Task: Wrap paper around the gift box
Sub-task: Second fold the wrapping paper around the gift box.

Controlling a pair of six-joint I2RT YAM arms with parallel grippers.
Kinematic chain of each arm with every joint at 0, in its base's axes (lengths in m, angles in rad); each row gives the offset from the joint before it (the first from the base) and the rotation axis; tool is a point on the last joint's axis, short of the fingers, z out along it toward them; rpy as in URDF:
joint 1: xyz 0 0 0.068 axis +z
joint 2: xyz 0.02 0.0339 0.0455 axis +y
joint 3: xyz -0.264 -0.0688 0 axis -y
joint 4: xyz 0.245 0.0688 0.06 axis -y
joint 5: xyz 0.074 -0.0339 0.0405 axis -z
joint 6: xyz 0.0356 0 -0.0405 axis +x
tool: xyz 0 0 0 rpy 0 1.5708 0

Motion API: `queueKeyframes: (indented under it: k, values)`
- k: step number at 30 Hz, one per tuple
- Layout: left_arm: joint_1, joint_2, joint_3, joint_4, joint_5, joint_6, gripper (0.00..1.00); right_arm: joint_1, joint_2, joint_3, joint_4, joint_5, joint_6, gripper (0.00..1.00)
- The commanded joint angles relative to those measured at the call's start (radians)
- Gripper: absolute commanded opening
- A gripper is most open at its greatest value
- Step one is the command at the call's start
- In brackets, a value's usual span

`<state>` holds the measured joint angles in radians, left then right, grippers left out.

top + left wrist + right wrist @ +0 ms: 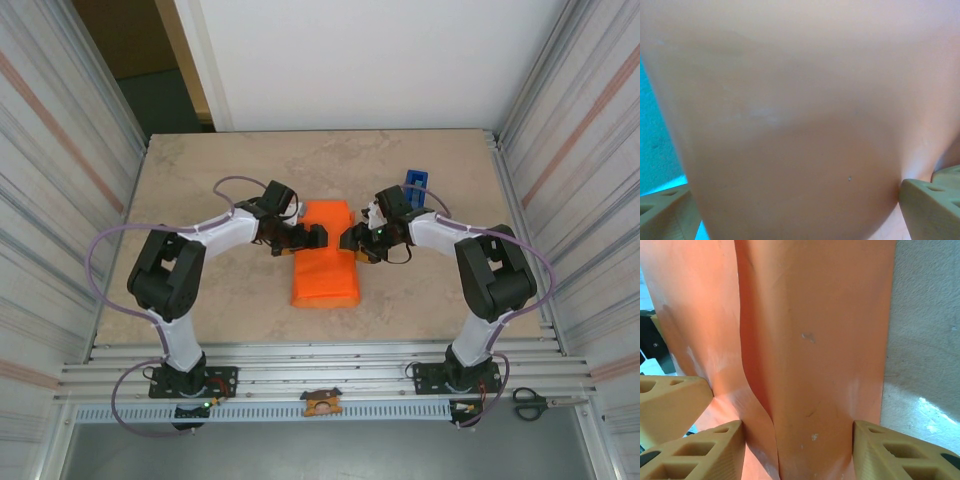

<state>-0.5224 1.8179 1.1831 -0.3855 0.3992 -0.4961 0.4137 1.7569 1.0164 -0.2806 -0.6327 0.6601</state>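
Top external view: paper (325, 275), lying folded at centre frame with the box presumably hidden inside, appears thin, light, crease-prone, best gripped at stiffer folded edges; left gripper (316, 237) stands open astride it, right gripper (348, 240) pinches its fold.

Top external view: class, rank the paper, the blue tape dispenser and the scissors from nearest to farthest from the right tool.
1. the paper: centre, right against the right tool.
2. the blue tape dispenser: just behind that arm, far-right side.
3. the scissors: near-right corner, beside that arm's base.
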Motion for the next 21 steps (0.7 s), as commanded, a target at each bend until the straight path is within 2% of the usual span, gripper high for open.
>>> queueKeyframes:
  k: [1, 4, 9, 14, 21]
  values:
    - [-0.012, -0.063, -0.016, -0.036, -0.021, 0.027, 0.99, -0.003, 0.039, -0.050, -0.102, 0.098, -0.024, 0.54]
    - [0.000, -0.079, -0.017, -0.015, 0.028, 0.024, 0.99, -0.003, 0.040, -0.050, -0.101, 0.101, -0.024, 0.54]
    - [0.004, -0.060, -0.023, -0.018, 0.045, 0.011, 0.99, -0.002, 0.041, -0.048, -0.100, 0.104, -0.020, 0.54]
    - [-0.003, -0.036, -0.025, -0.051, -0.019, 0.012, 0.99, 0.002, 0.042, -0.052, -0.098, 0.103, -0.016, 0.55]
    - [-0.022, 0.003, -0.008, -0.059, -0.023, 0.028, 0.99, 0.005, 0.041, -0.049, -0.099, 0.100, -0.014, 0.55]
